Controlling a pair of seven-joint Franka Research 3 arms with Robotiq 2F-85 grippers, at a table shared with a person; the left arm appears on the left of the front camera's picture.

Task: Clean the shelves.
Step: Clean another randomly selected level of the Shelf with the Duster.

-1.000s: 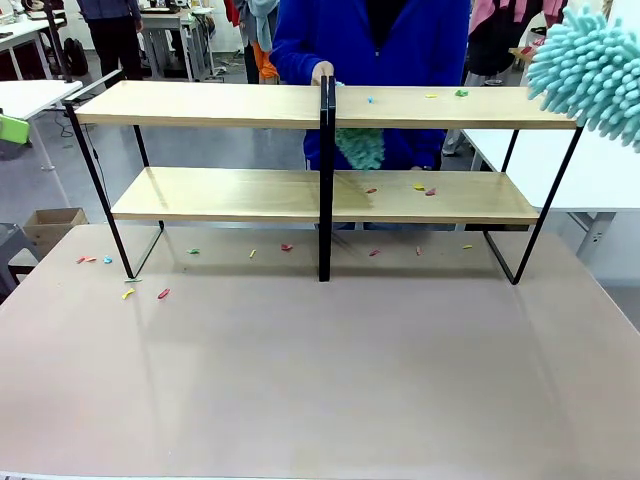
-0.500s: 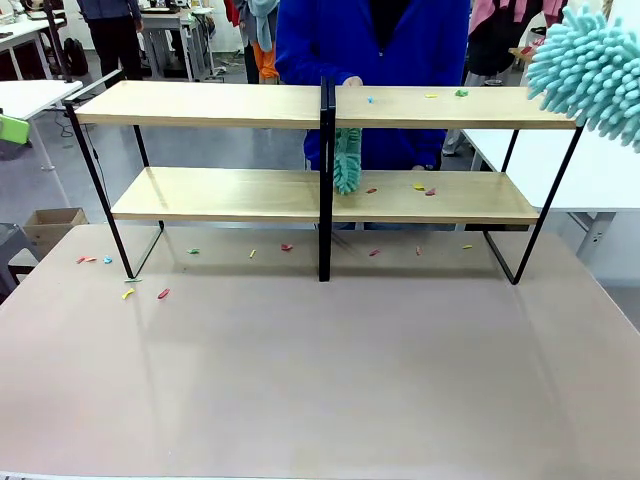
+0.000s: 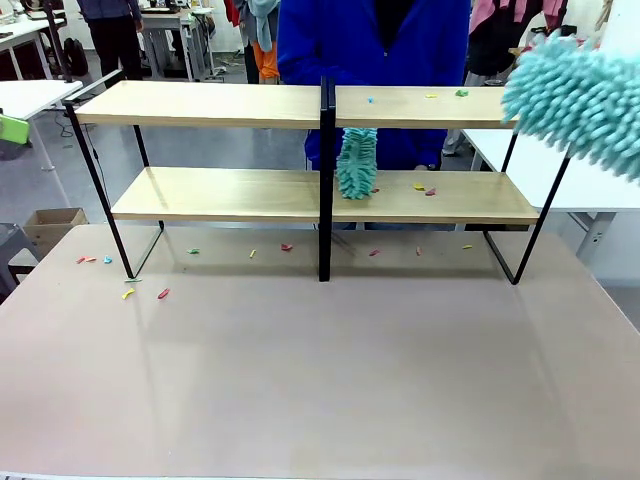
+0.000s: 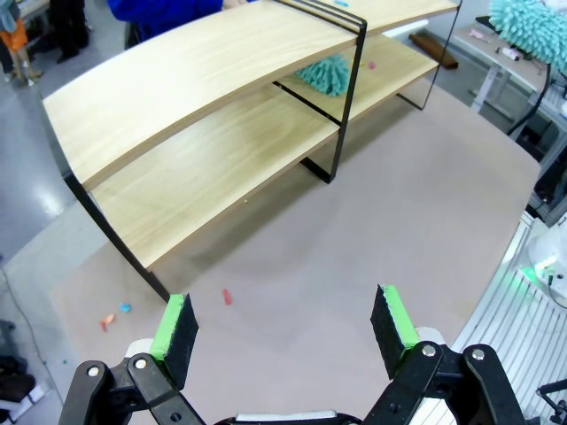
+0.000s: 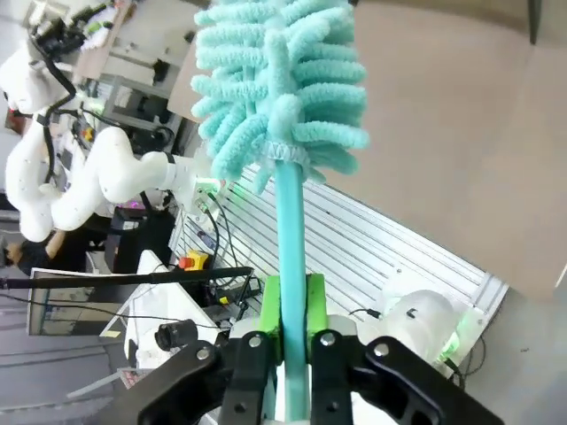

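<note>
The shelves [image 3: 210, 104] are being seen standing across the far part of the tabletop [image 3: 320, 380], with the black centre post [image 3: 326, 180] at the front. A fluffy teal duster [image 5: 282, 88] is being grasped by its handle between the clenched fingers of the right gripper [image 5: 291, 297], and its head is being held in the air at the right end of the shelves' top board. The left gripper [image 4: 283, 323] is being kept released, jaws wide and holding nothing, above the tabletop in front of the shelves. A second teal duster [image 3: 357, 163] is being held upright on the lower board just right of the centre post, with a person in blue [image 3: 375, 40] standing behind the shelves. Small coloured scraps [image 3: 425, 189] are being shown lying on both boards and on the tabletop beneath the shelves.
</note>
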